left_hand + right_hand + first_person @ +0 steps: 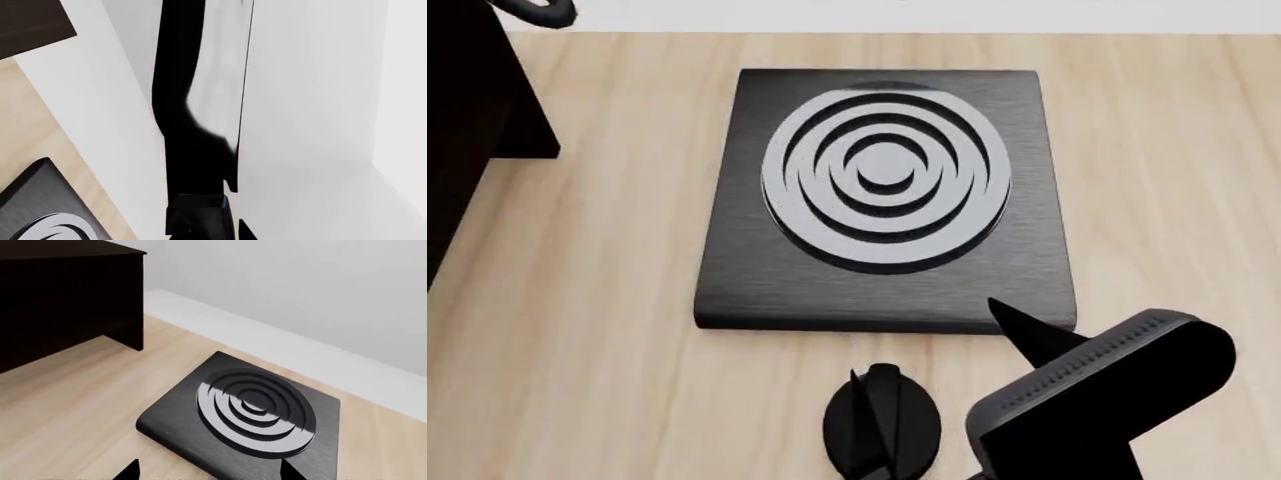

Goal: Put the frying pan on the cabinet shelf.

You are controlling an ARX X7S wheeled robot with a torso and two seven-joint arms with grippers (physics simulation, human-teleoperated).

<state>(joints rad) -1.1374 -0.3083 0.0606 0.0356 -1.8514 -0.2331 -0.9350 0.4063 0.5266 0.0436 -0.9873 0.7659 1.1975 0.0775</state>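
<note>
Left fingers (197, 215) are closed on the handle of the frying pan (213, 75), which extends edge-on beyond them. Right fingers (287, 471) are spread wide and hold nothing.

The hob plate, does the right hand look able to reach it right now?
Probably yes. The right hand hangs open close to the near edge of the hob plate. The plate's ringed top is bare, and nothing stands between them.

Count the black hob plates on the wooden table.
1. The hob plate lies flat on the wooden table, to the right of the dark cabinet in the head view. Others could lie outside the pictures.
</note>
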